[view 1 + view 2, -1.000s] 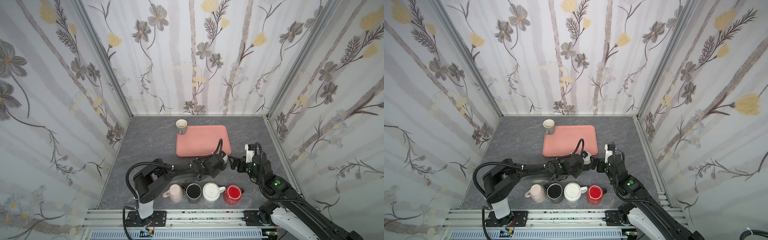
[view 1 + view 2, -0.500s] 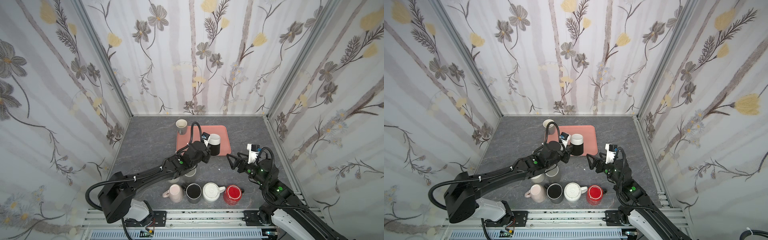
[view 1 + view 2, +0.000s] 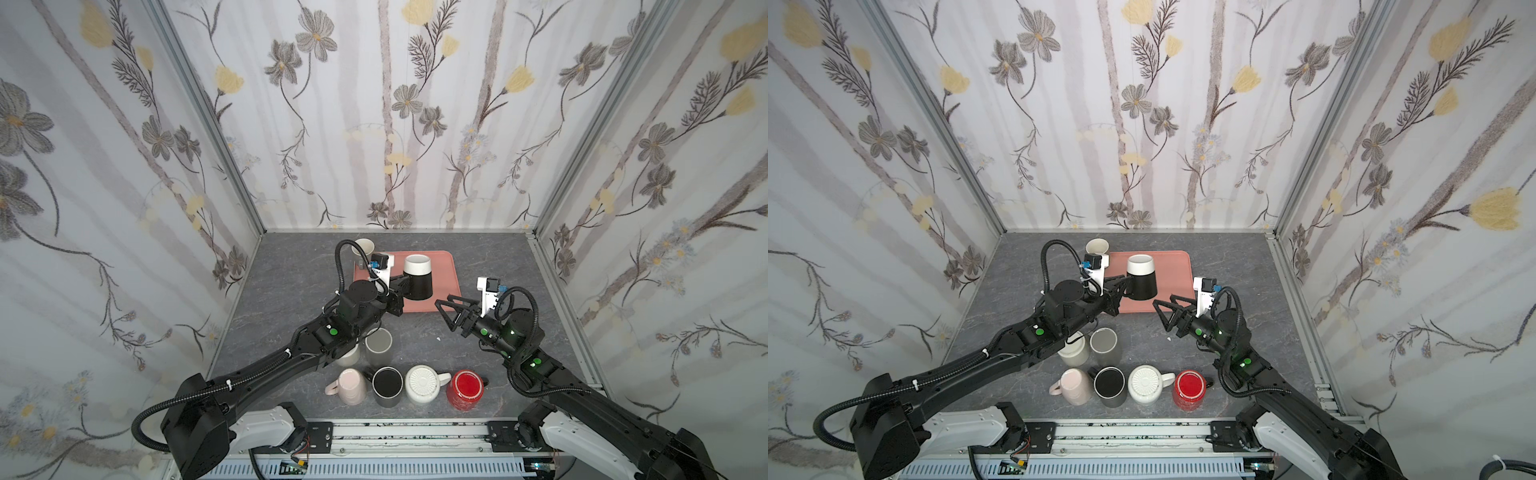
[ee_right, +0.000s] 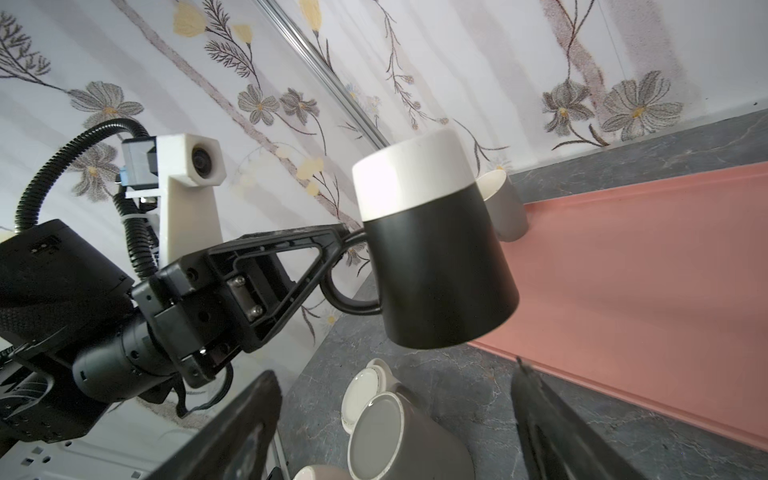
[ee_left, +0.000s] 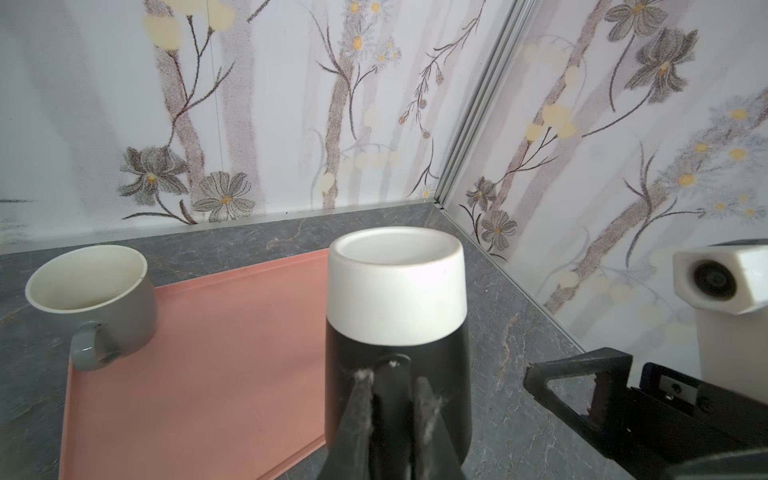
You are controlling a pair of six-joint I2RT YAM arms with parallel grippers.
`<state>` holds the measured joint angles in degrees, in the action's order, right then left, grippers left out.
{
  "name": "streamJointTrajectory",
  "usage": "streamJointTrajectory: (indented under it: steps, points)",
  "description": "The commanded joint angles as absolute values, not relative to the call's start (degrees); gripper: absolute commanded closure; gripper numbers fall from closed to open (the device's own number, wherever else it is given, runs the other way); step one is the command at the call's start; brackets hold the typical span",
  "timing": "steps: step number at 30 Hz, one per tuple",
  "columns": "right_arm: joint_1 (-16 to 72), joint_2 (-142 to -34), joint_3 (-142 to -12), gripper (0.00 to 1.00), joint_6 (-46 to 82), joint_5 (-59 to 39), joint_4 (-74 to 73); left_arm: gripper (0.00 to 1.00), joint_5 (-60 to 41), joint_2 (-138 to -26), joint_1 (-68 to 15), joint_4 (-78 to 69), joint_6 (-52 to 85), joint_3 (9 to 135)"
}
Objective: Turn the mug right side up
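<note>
The right wrist view shows us the left gripper (image 4: 343, 245) clamped on the handle (image 4: 349, 291) of the black-and-white mug (image 4: 432, 249). It's held up over the pink tray (image 3: 448, 284), near edge, white base up, black mouth down. The right gripper (image 3: 444, 301) is just beside it, spread apart and empty.

Two-tone mug (image 3: 417, 286): blk w/ white band. Tray (image 3: 446, 286) salmon pink. Counter (image 3: 490, 257) dk grey, pale veins. Walls (image 3: 415, 166) white, grey + yellow floral. Pink mug (image 3: 351, 386), blk mug (image 3: 387, 384), white mug (image 3: 423, 381), red mug (image 3: 465, 386).
</note>
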<state>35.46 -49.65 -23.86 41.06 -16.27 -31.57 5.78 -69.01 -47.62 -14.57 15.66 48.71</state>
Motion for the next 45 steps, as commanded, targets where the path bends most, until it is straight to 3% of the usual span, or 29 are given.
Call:
streamJointTrajectory:
  steps: [1,8,16,24,36,45]
  points:
    - [36.37,-49.36,-25.79,0.13,38.71,-12.61,-30.74,1.0,4.67,-68.91,-47.63,-20.21,16.7,49.23]
    - [36.06,-47.17,-26.55,0.14,35.79,-0.88,-17.47,1.0,2.44,-80.81,-49.24,-21.91,18.89,50.45]
    - [35.03,-54.42,-20.75,0.17,39.04,5.98,-12.43,1.0,3.05,-101.83,-55.2,-23.64,20.27,57.42]
    - [33.72,-53.11,-20.08,0.14,37.32,9.14,-9.73,1.0,5.21,-102.32,-56.33,-23.24,19.76,55.73]
    - [27.66,-54.04,-24.1,0.13,35.14,4.4,-7.99,1.0,4.92,-101.48,-56.34,-21.76,18.29,55.55]
    - [23.36,-62.41,-32.93,0.11,33.3,-0.92,-3.62,1.0,5.22,-100.91,-57.29,-22.79,16.05,54.03]
